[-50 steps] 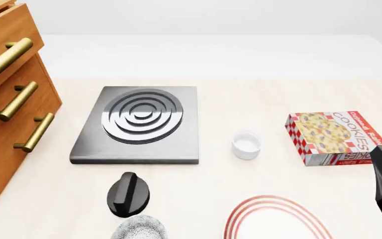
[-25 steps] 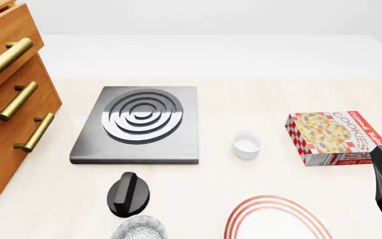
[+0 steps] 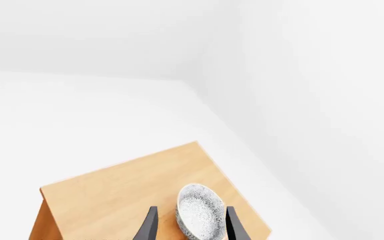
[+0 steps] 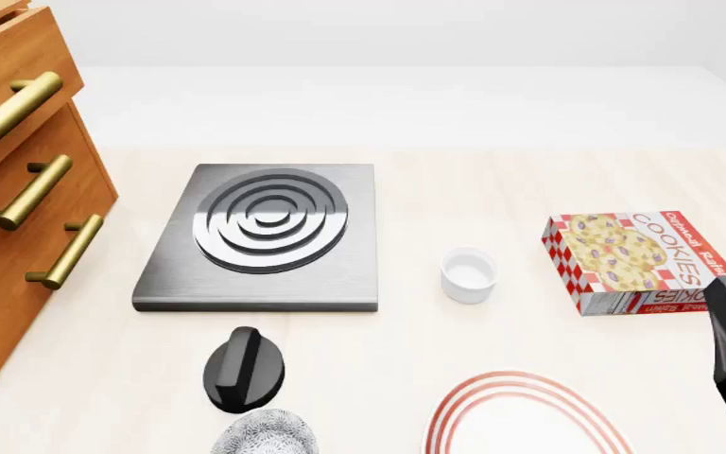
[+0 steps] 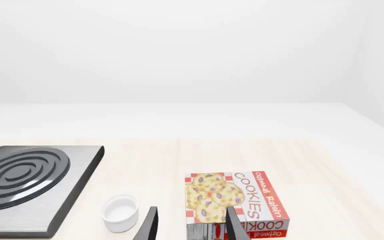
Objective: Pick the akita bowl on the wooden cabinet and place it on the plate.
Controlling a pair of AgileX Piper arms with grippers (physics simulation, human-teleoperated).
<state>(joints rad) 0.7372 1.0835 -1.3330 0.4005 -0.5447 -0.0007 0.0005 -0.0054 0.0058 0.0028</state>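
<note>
Bowl and left tool [image 3: 190, 227] line up almost exactly: in the left wrist view the akita bowl [image 3: 202, 212] lies on the flat top of the wooden cabinet [image 3: 118, 192], and the two dark fingers stand one on each side of it, apart from each other and released, with nothing yet clamped. From this angle I cannot tell for sure whether the fingers already reach down to the rim or hang a little above it. The bowl sits near one edge of the cabinet top, so the coming move probably turns on closing across the bowl without pushing it toward that edge. The left arm is clearly the nearer one, because the cabinet stands at the left side of the tabletop [image 4: 464, 180]. In the front view only the drawers and brass handles show; the top with the bowl is out of that picture. The plate [image 4: 527, 416] lies at the near edge of the tabletop, right of the middle, and what is visible of it is bare. A second speckled bowl [image 4: 265, 433] rests at the near edge beside a black knob [image 4: 245, 367]; it is not the one to take. A small white cup [image 4: 468, 274] looks empty. The right tool [image 5: 190, 227] is also open, holding nothing, and points at the cookie box [image 5: 235, 200]. A grey stove slab [image 4: 266, 235] lies between cabinet and cup.
</note>
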